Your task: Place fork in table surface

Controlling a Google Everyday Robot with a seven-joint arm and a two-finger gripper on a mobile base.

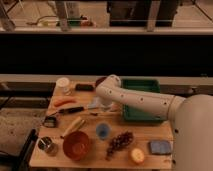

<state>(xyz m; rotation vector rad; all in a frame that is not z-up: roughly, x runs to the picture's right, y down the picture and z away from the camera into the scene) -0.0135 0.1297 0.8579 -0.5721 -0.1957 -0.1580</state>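
My gripper (96, 105) is low over the middle of the light-brown wooden table surface (150, 134), just left of the green tray. The white arm reaches it from the right, with its elbow (111, 83) over the table's back edge. A slim pale streak that looks like the fork (97, 114) lies on the wood just in front of the gripper. I cannot tell whether the gripper touches it.
Green tray (142, 95) at back right. Black-handled utensil (70, 110), orange carrot (65, 101), white cup (63, 84) on the left. Yellow banana-like item (74, 125), red bowl (76, 145), blue cup (103, 131), grapes (120, 141), metal can (47, 145), blue sponge (160, 147) in front.
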